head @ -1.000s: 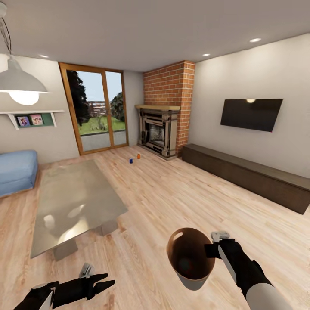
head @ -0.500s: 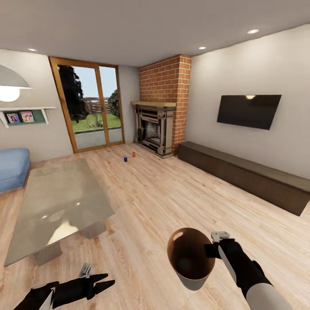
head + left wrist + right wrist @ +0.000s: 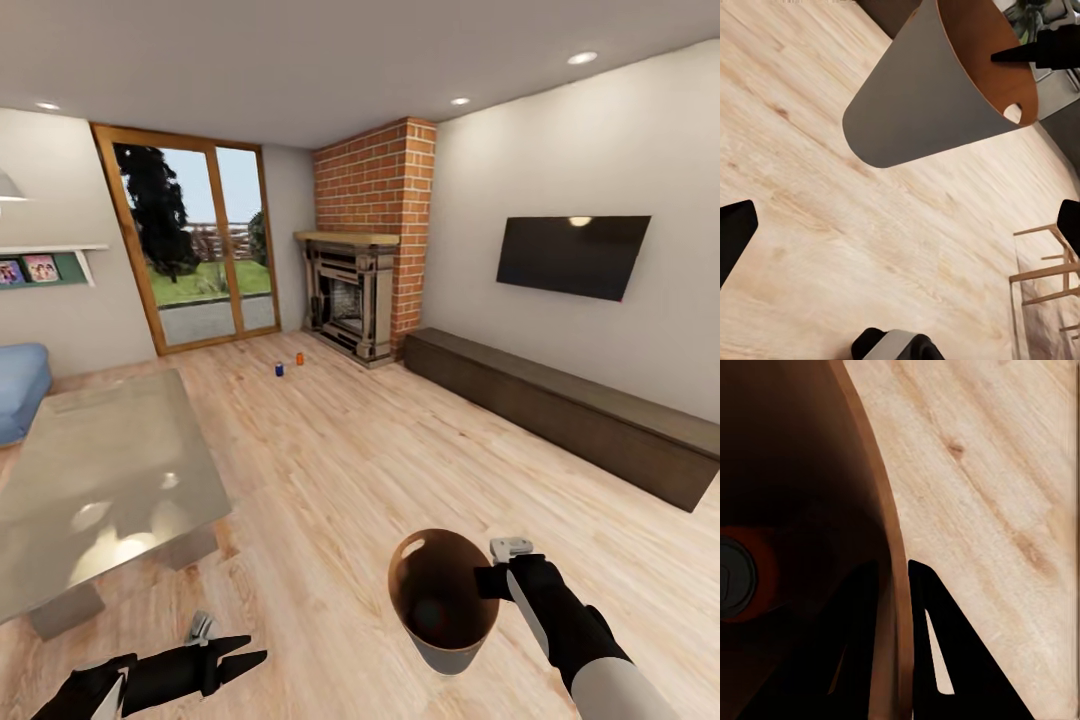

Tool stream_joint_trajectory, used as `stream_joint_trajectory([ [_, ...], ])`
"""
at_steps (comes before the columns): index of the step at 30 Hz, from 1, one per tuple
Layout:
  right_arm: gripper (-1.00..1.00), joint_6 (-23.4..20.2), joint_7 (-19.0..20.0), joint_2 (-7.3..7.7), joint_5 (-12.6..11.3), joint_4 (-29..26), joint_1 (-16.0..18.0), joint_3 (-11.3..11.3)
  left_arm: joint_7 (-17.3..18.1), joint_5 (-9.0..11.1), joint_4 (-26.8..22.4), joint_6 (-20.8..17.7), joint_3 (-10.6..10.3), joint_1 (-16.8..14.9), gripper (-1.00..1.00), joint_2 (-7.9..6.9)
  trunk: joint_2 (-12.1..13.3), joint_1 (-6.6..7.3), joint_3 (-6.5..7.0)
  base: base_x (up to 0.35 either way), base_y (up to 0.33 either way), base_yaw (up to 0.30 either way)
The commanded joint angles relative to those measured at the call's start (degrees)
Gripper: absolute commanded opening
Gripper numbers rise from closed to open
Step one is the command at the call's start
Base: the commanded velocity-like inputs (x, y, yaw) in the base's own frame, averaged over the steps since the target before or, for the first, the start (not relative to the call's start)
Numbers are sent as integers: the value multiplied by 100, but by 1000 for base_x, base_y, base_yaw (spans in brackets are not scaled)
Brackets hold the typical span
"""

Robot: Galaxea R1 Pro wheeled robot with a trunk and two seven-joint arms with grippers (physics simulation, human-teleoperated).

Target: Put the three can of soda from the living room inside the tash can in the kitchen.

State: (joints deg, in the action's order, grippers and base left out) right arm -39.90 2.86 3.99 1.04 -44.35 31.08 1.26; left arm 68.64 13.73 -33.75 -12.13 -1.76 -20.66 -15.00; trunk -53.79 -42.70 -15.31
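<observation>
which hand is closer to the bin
Right. The right hand grips the trash can by its rim, one finger inside and one outside; the left hand hangs open, apart from it.

Bin (image 3: pixel 447 612) brown inside, grey outside; cans (image 3: pixel 280 369) blue, (image 3: pixel 299 358) orange; fireplace (image 3: pixel 375 215) red brick.

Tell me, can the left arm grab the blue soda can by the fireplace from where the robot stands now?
Probably not: the blue can sits far across the wood floor, while the open left gripper hangs close to the robot.
</observation>
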Motion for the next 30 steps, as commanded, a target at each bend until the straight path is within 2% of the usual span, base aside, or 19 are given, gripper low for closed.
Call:
stream_joint_trajectory([
  [1,-100,0,21,-1,-52,-3,3,-4,0,0,0,0,0,0,100,0,-1,0,1,271,-291,0],
  [30,-100,0,21,-3,-52,-3,3,-3,0,-2,0,-8,5,0,100,-3,-1,0,0,291,-257,9],
])
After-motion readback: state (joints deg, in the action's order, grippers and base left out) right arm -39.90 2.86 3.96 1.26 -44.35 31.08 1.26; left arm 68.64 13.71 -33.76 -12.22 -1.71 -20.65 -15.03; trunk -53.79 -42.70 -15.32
